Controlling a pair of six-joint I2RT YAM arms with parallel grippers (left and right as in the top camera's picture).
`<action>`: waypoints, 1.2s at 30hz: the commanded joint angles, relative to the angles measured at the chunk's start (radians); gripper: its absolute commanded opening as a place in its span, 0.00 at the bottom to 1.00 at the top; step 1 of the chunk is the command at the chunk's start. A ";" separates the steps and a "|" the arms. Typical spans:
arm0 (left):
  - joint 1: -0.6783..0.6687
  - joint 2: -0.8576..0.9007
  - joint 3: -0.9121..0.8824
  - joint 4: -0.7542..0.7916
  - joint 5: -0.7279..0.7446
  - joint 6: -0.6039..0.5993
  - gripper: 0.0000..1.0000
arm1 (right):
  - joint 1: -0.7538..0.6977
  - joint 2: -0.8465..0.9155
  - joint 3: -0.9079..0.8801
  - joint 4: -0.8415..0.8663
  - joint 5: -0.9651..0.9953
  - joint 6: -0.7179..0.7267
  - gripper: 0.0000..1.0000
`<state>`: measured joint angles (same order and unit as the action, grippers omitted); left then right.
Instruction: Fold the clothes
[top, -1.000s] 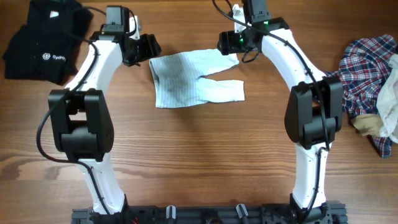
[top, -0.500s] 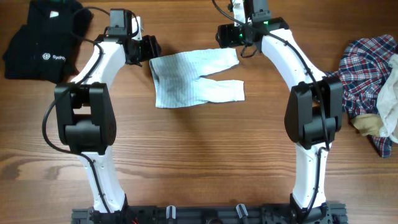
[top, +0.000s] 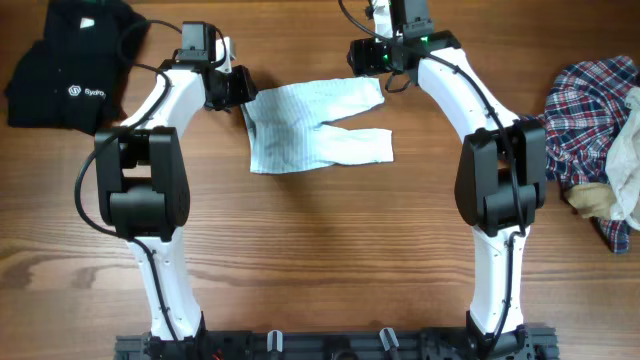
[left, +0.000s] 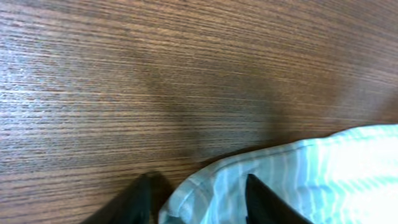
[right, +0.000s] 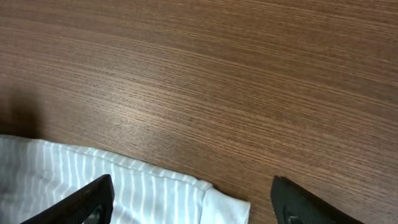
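The pale-blue striped garment (top: 310, 125) lies spread flat on the wooden table (top: 320, 250). My left gripper (top: 238, 88) is at its upper-left corner. In the left wrist view that corner (left: 205, 196) sits between the two dark fingers (left: 140, 202), which stand partly apart around the left gripper (left: 202, 202); no firm pinch shows. My right gripper (top: 372, 70) hangs at the garment's upper-right corner. In the right wrist view the right gripper (right: 193, 202) is wide open, and the white hem corner (right: 227, 208) lies between its fingers, untouched.
A black logo garment (top: 65, 60) lies bunched at the back left. At the right edge, a red-blue-white plaid shirt (top: 590, 110) is piled with a beige piece (top: 595, 198). Bare wood stretches in front of the striped garment.
The left gripper has lowered onto the garment's corner and its jaws have narrowed. The right gripper has pulled slightly back from the upper-right corner, staying wide open.
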<state>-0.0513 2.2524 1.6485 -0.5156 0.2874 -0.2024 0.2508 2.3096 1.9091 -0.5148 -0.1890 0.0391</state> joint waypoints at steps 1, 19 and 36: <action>-0.002 0.015 0.001 0.000 0.015 0.013 0.25 | -0.003 0.025 0.011 0.005 0.014 -0.010 0.80; -0.006 0.015 0.001 -0.016 0.015 0.012 0.04 | -0.003 0.117 0.011 0.065 -0.119 -0.013 0.68; -0.006 0.015 0.001 -0.017 0.014 0.013 0.04 | -0.040 0.143 0.011 -0.012 0.009 -0.010 0.61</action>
<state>-0.0513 2.2524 1.6485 -0.5278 0.2897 -0.1955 0.2337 2.4317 1.9099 -0.4984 -0.2050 0.0181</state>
